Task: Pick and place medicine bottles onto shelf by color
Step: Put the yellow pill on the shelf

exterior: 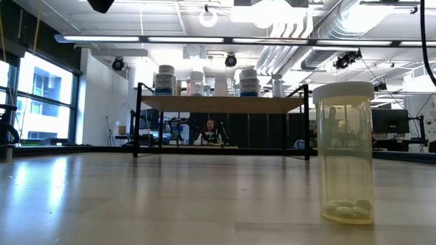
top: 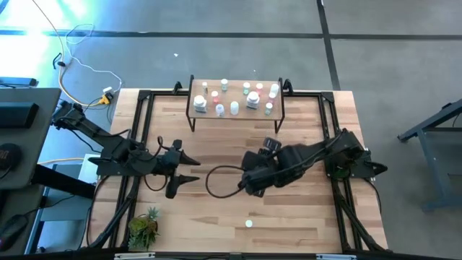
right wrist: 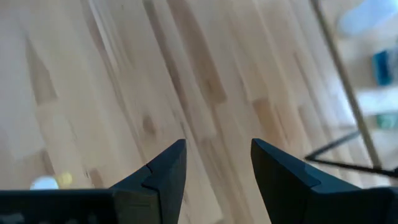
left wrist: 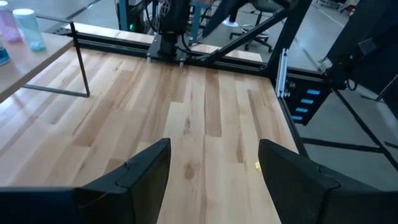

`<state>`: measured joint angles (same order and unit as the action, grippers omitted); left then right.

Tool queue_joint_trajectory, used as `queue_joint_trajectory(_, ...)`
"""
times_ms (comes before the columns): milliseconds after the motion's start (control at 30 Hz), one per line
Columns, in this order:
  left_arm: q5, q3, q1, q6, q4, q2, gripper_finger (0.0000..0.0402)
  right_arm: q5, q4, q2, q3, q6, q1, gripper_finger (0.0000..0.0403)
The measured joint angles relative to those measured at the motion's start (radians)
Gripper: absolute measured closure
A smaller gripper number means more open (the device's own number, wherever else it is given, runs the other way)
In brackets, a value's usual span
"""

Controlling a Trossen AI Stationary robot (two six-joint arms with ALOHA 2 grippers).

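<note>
The shelf [top: 234,101] stands at the table's far edge on thin black legs, and several small white, green and pink bottles [top: 253,100] with white tops stand on it. One clear vial with a white cap [top: 249,224] stands upright near the table's near edge; the low view shows this vial [exterior: 343,153] close up, with a few pills at its bottom. My left gripper [top: 189,167] hovers open over the table's left half. My right gripper [top: 244,188] is open over the middle, on the far side of the vial. Neither touches anything.
A small green potted plant [top: 144,227] sits at the near left corner. A black cable loop [top: 216,180] hangs between the two grippers. The shelf's black legs [left wrist: 78,59] stand on the far part of the table. Bare wood [top: 303,217] lies around the vial.
</note>
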<state>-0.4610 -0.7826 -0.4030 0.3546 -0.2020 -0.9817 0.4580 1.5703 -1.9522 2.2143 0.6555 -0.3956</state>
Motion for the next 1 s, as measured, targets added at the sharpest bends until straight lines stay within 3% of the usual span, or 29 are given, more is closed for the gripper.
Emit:
queue_joint_trajectory(233,0.0,0.0,0.0,0.0,-0.016,0.0,0.017,-0.107,-0.086,0.02,-0.184,0.021,-0.004,0.0231)
queue_joint_trajectory(633,0.0,0.0,0.0,0.0,-0.019,-0.001,0.017,-0.313,-0.477,0.16,-0.529,0.008,-0.036,0.0231)
queue_joint_trajectory(1000,0.0,0.0,0.0,0.0,-0.019,-0.001,0.017,-0.334,-0.589,0.182,-0.655,0.078,-0.098,0.0231)
